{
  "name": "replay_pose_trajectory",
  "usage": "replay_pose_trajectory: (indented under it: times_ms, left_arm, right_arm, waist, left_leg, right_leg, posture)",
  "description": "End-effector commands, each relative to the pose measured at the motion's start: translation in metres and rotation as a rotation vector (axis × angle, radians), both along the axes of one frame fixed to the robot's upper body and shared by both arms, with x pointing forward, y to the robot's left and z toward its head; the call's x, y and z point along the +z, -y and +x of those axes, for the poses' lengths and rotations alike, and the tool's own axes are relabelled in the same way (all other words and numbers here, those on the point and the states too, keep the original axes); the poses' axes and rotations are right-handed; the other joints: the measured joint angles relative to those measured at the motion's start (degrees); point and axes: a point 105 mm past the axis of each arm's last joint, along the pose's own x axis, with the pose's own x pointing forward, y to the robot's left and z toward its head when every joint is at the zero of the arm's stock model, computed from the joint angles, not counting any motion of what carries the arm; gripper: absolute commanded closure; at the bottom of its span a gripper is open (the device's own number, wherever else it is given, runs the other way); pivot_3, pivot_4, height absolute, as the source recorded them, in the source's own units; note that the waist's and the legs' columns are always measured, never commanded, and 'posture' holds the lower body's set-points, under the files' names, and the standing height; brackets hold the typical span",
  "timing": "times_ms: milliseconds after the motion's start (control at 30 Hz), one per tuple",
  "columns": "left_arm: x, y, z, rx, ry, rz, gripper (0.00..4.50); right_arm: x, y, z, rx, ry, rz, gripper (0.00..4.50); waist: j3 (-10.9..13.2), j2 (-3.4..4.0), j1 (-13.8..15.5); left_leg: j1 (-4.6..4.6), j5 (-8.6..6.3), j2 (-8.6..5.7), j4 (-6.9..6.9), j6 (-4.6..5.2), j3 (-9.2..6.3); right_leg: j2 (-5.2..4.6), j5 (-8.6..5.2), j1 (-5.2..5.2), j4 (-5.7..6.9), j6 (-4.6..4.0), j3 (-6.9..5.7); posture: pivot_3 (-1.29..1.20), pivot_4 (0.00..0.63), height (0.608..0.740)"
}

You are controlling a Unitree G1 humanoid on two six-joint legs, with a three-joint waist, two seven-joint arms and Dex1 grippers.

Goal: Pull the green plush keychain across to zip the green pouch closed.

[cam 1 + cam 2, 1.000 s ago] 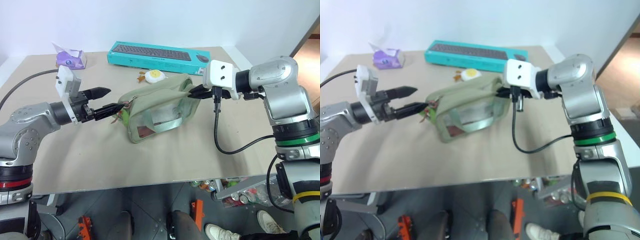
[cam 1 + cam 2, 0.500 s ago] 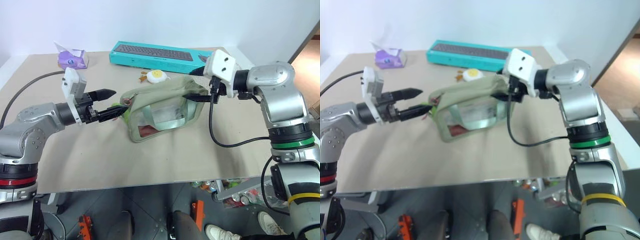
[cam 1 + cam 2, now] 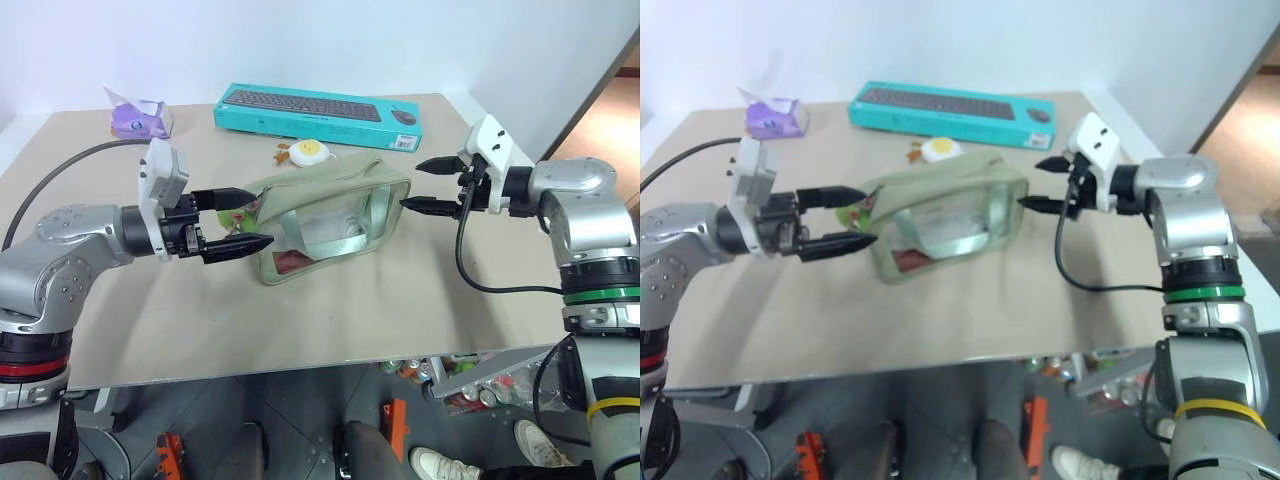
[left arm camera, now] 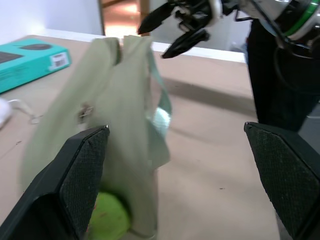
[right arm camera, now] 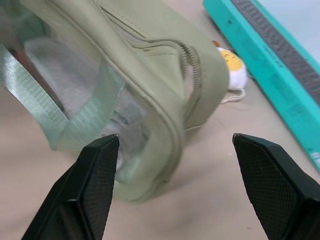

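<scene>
With both grippers' jaws wide and empty, the left gripper (image 3: 238,219) flanked the green plush keychain (image 4: 107,219) at the near end of the green pouch (image 3: 325,215) on the worktop (image 3: 330,310), apparently about to pinch it, while the right gripper (image 3: 425,186) hung just off the far end.

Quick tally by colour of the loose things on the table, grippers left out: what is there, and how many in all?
Green: 2, the pale sage-green fabric pouch with clear window and the small lime-green plush keychain at its end.
Teal: 1, the flat keyboard box.
Purple: 1, the small tissue pack.
Yellow and white: 1, the round plush toy.
Total: 5.
</scene>
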Motion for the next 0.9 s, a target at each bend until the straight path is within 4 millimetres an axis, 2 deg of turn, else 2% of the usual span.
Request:
replay_pose_trajectory:
  times_ms: [33, 167, 300, 500, 567, 700, 900]
  left_arm:
    - [0.012, 0.003, -0.004, -0.016, 0.059, 0.01, 0.0]
    - [0.012, 0.001, -0.003, -0.002, 0.061, 0.009, 0.0]
    - [0.01, 0.0, -0.004, 0.003, 0.059, 0.012, 0.0]
    - [0.009, 0.001, -0.005, -0.001, 0.059, 0.012, 0.0]
    - [0.01, 0.002, -0.005, -0.006, 0.059, 0.009, 0.0]
    - [0.009, 0.004, -0.003, -0.013, 0.056, 0.007, 0.0]
    - [0.009, 0.001, 0.004, 0.012, 0.055, -0.003, 0.0]
  right_arm:
    - [0.02, -0.015, 0.0, 0.053, 0.043, 0.037, 0.75]
    - [0.02, -0.021, 0.003, 0.066, 0.023, 0.051, 0.75]
    - [0.018, -0.02, 0.005, 0.07, 0.001, 0.063, 1.84]
    - [0.016, -0.018, 0.004, 0.067, -0.009, 0.058, 4.03]
    - [0.016, -0.017, 0.004, 0.064, -0.014, 0.057, 4.47]
    - [0.024, -0.012, -0.002, 0.057, 0.013, 0.04, 4.47]
    - [0.045, -0.019, -0.04, 0.114, 0.055, 0.002, 4.47]
  waist:
    - [0.0, 0.0, -0.01]
    - [0.0, 0.0, 0.06]
    - [0.0, 0.0, 0.09]
    - [0.0, 0.0, 0.04]
    - [0.0, 0.0, 0.0]
    - [0.0, 0.0, 0.06]
    - [0.0, 0.0, 0.63]
  left_leg:
    - [0.0, 0.0, 0.01, 0.0, 0.0, 0.0]
    - [-0.07, 0.0, 0.03, 0.0, 0.0, 0.0]
    - [-0.09, 0.0, 0.02, 0.0, 0.0, 0.0]
    - [-0.08, 0.0, 0.02, 0.0, 0.0, 0.0]
    - [-0.08, 0.0, 0.04, 0.0, 0.0, 0.01]
    - [-0.08, 0.0, 0.07, 0.0, 0.0, 0.0]
    - [-0.19, 0.0, 0.06, -0.01, 0.0, 0.0]
  right_leg:
    - [0.03, 0.0, -0.01, 0.0, -0.01, 0.02]
    - [0.05, 0.01, -0.07, 0.0, -0.02, 0.04]
    - [0.05, 0.01, -0.06, -0.01, -0.02, 0.06]
    - [0.07, 0.01, -0.07, 0.0, -0.02, 0.07]
    - [0.1, 0.01, -0.09, 0.0, -0.03, 0.11]
    - [0.14, 0.03, -0.1, 0.0, -0.05, 0.1]
    - [0.15, 0.02, -0.17, 0.0, -0.04, 0.13]
  posture:
    - [0.0, 0.15, 0.74]
    - [0.0, 0.15, 0.74]
    - [0.0, 0.15, 0.74]
    - [0.0, 0.15, 0.74]
    - [0.0, 0.15, 0.74]
    - [0.0, 0.15, 0.74]
    - [0.0, 0.15, 0.74]
